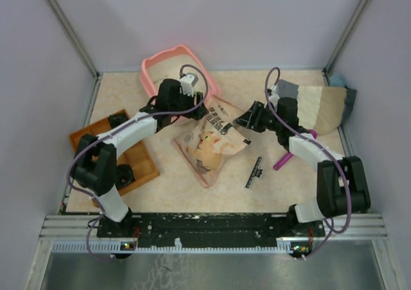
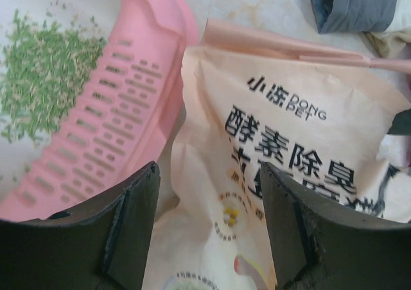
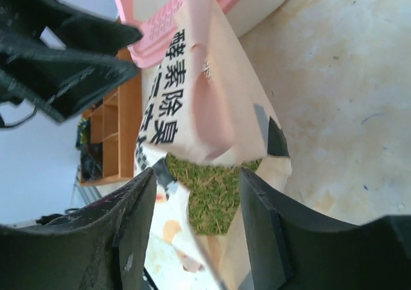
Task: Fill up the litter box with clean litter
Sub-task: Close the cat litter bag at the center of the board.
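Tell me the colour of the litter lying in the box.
The litter is green, flecked with pale bits; the left wrist view shows it best.

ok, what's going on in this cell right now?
Both arms are at the beige litter bag, which lies on the table between them. The left claw hangs open over the bag's printed face, right beside the rim of the pink litter box. The right claw is open at the bag's open end, where green granules show inside. A thin patch of clean litter lies in the box, so filling looks far from done.
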Motion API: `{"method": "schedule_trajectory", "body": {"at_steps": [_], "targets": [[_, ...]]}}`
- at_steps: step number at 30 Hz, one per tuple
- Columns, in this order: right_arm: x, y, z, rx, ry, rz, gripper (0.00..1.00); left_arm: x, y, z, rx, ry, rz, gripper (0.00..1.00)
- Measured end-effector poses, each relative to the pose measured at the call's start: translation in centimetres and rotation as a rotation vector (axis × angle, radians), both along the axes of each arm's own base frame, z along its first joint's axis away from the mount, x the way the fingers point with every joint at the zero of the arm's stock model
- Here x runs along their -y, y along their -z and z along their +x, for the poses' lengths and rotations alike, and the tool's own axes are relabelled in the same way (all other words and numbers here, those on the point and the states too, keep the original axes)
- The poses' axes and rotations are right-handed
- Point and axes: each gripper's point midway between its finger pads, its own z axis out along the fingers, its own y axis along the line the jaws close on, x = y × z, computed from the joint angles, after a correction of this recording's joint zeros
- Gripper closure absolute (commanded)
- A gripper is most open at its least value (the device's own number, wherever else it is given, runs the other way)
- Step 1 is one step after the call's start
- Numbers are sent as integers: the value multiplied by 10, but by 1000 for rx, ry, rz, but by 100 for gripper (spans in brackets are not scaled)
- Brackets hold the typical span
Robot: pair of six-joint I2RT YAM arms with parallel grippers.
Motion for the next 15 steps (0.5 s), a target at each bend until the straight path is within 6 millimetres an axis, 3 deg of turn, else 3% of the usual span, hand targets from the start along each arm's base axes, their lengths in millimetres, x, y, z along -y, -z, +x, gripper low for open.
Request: {"method": "schedule_trajectory", "body": {"at_steps": [3,5,10,15], "targets": [[8,-19,-9,54,28,-46,32,8,0,14,4,44,12,30],[14,-21,-18,70,50,-65,28,14,2,24,3,68,24,29],[30,12,-49,-4,117,-109,27,26,14,40,-18,117,40,29],[27,42,-82,-57,110,-60,30,36,29,47,-49,157,46,30]]}}
